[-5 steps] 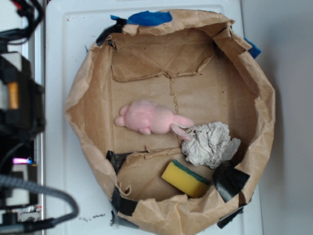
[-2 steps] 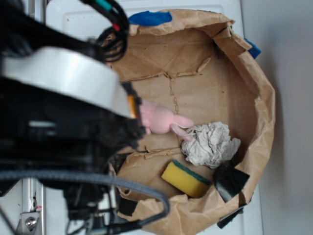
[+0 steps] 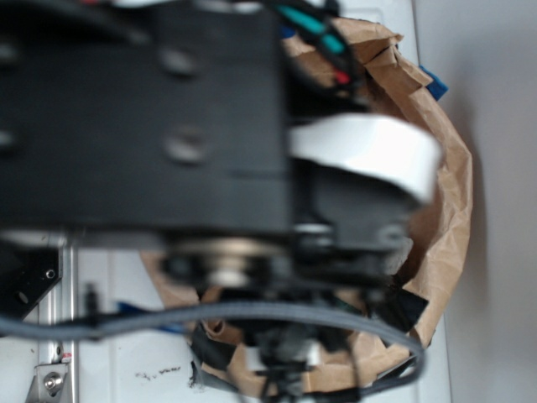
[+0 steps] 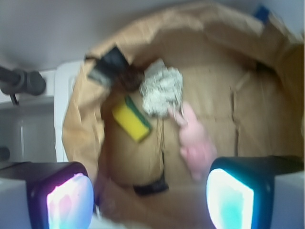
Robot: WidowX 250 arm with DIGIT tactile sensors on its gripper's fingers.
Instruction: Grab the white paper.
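From the wrist view I see the gripper point(image 4: 150, 198) above the paper bag wall point(image 4: 81, 129), jaws spread wide and holding nothing. The white paper point(image 4: 163, 87) lies on the bag floor, touching the ear of the pink bunny point(image 4: 196, 145), with the yellow sponge point(image 4: 131, 119) just beside it. In the exterior view the arm point(image 3: 168, 126) hides all three.

The exterior view was progressively filled by the arm point(image 3: 168, 126), until the white paper point(image 4: 163, 88) and bunny point(image 4: 195, 143) were hidden there.
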